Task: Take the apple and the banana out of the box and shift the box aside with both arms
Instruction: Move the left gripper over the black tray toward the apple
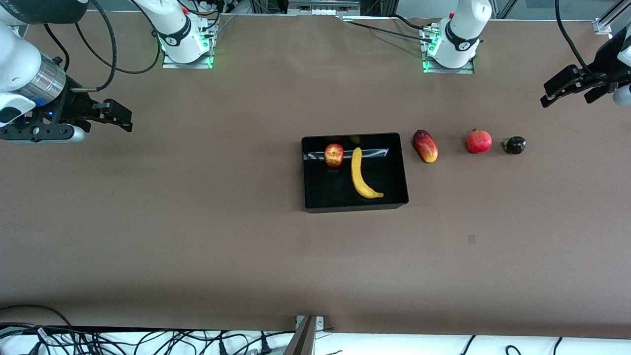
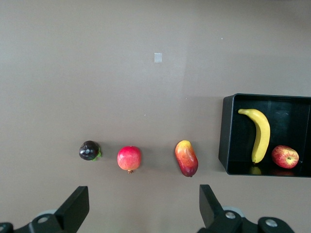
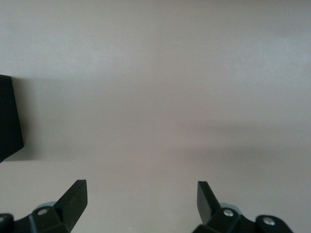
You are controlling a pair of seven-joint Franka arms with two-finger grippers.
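Plainly, the apple (image 1: 333, 155) and banana (image 1: 362, 173) lie close together in the box (image 1: 355, 204) mid-bench, so my fingers could nudge one while closing on the other. My left tool (image 1: 574, 88) and right tool (image 1: 116, 116) hang released over the bench ends.

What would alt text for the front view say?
A black box mid-table holds an apple and a banana. Both arms wait with open grippers, the left gripper and right gripper over bare table ends.
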